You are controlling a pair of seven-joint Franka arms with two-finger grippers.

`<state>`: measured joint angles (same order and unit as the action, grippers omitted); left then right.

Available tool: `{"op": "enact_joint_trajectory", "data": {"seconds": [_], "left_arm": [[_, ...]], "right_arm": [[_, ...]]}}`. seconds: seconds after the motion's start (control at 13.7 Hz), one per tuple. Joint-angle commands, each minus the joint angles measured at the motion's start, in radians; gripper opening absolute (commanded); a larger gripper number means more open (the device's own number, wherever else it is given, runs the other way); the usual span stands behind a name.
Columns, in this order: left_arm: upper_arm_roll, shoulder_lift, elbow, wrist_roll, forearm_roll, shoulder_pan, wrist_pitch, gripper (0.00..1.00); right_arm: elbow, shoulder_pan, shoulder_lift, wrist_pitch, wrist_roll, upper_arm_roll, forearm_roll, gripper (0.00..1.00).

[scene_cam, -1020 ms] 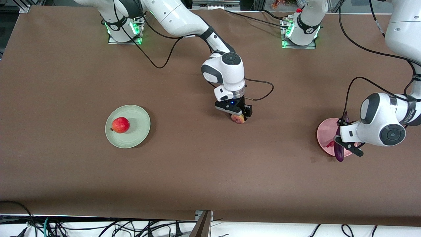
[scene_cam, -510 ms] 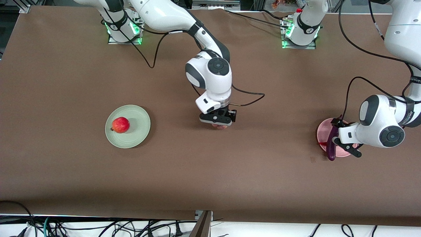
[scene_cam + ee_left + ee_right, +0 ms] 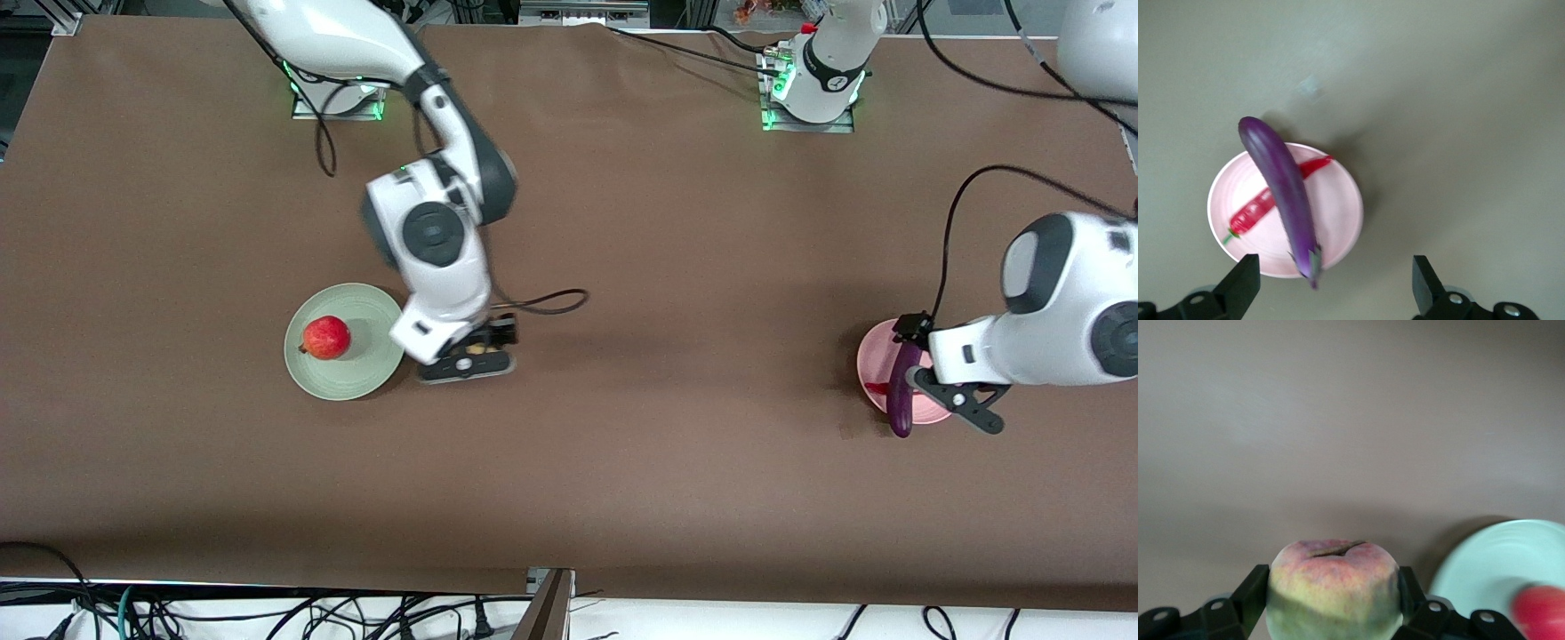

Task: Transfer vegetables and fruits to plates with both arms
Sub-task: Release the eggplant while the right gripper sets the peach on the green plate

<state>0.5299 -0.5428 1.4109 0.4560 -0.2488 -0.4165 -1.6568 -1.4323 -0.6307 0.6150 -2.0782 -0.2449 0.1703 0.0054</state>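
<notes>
Over the brown counter (image 3: 622, 444), I count 3 of 4 items plated. The pomegranate (image 3: 326, 337) sits on the green plate (image 3: 356, 378) toward the right arm's end. The eggplant (image 3: 1283, 190) lies across the chili pepper (image 3: 1255, 210) on the pink plate (image 3: 1338, 213) toward the left arm's end, its rounded tip overhanging the rim. Only the peach (image 3: 1333, 587) is left, I judge. The right gripper (image 3: 471, 353) hangs just beside the green plate's rim, its jaws clamped on the peach from both sides. The left gripper (image 3: 1335, 293) hovers above the pink plate, jaws wide apart, holding and touching nothing.
</notes>
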Motion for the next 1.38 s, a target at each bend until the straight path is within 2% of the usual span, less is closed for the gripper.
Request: {"op": "enact_joint_trajectory", "data": {"seconds": [0.0,0.15,0.22,0.44,0.51,0.66,0.8,0.87,1.02,1.17,1.31], "left_arm": [[0.007,0.023,-0.145,-0.042,0.066,0.002,0.153,1.0],[0.004,0.061,-0.21,-0.069,0.042,0.044,0.225,1.0],[0.005,0.095,-0.211,-0.113,0.014,0.053,0.227,1.0],[-0.016,0.13,-0.246,-0.507,0.01,0.064,0.219,1.0],[-0.057,0.164,-0.222,-0.535,0.005,0.094,0.201,1.0],[-0.155,0.281,-0.098,-0.534,0.017,0.154,0.128,1.0],[-0.302,0.429,0.104,-0.536,0.081,0.29,0.011,1.0],[-0.335,0.473,0.155,-0.528,0.135,0.307,0.003,1.0],[-0.353,0.558,0.253,-0.514,0.149,0.33,-0.02,1.0],[-0.409,0.621,0.315,-0.476,0.216,0.358,0.003,1.0],[-0.412,0.6,0.294,-0.425,0.232,0.342,-0.001,1.0]], "right_arm": [[-0.204,0.075,-0.119,-0.028,0.189,-0.015,0.013,0.27],[-0.256,0.121,-0.135,-0.028,0.266,0.0,0.013,0.27],[-0.287,0.141,-0.139,-0.04,0.3,0.0,0.013,0.27],[-0.377,0.186,-0.143,-0.118,0.339,0.0,0.03,0.29],[-0.393,0.187,-0.143,-0.134,0.34,0.0,0.037,0.35],[-0.395,0.192,-0.141,-0.132,0.335,0.0,0.041,0.55],[-0.395,0.201,-0.136,-0.131,0.332,0.0,0.092,0.81],[-0.395,0.209,-0.135,-0.128,0.335,0.001,0.109,0.99],[-0.392,0.217,-0.135,-0.125,0.34,0.001,0.11,0.99],[-0.387,0.217,-0.135,-0.123,0.34,0.001,0.11,0.99],[-0.382,0.22,-0.138,-0.123,0.342,0.001,0.11,0.99]]}}
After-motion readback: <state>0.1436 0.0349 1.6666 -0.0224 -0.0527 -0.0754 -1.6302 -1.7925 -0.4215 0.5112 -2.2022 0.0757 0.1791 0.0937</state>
